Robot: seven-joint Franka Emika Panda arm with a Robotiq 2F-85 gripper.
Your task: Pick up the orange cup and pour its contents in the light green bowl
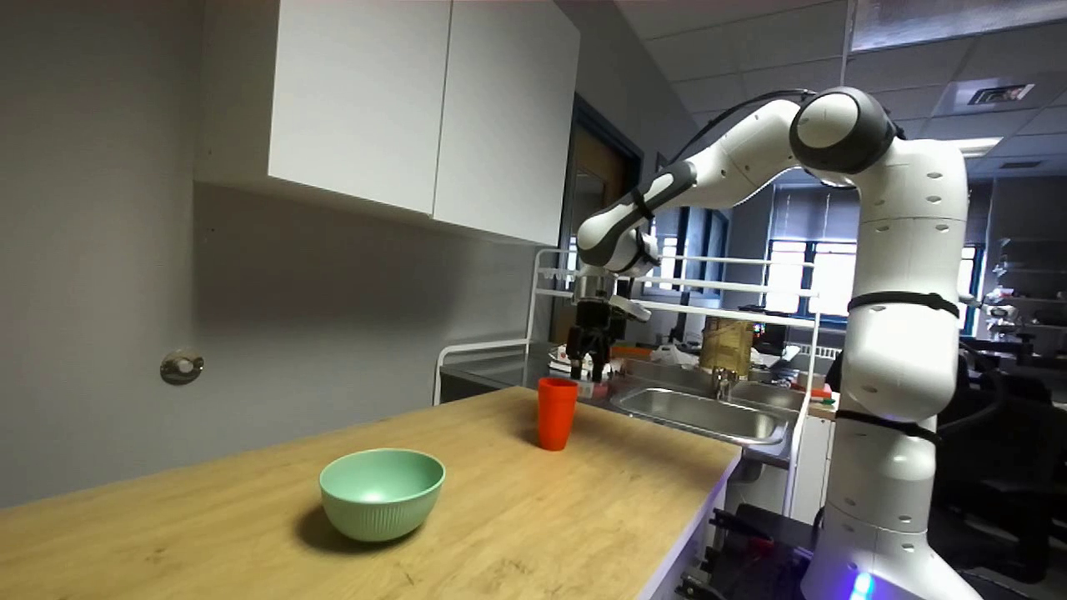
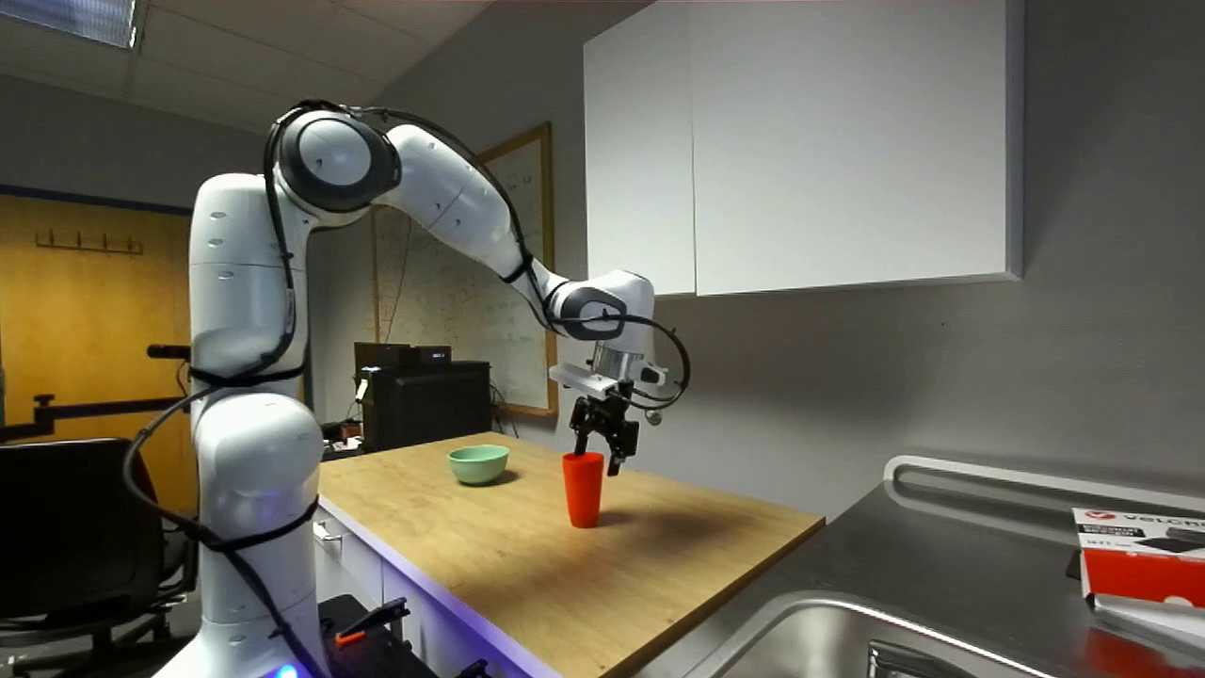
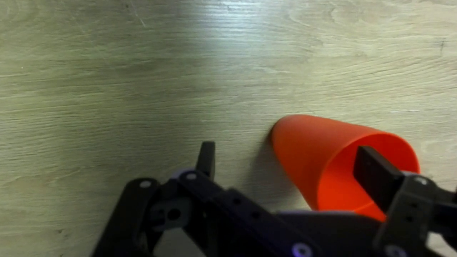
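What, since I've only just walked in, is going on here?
A robot arm has its open gripper at the orange cup, which stands upright on a wooden counter. One finger is over or inside its mouth (can't tell which), the other finger outside; nothing is gripped. The light green bowl stands apart on the counter.

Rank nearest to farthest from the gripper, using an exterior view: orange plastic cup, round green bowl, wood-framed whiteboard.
1. Orange cup: upright, partly beneath the gripper.
2. Green bowl: past the cup, picture left.
3. Whiteboard: background, beyond the bowl.
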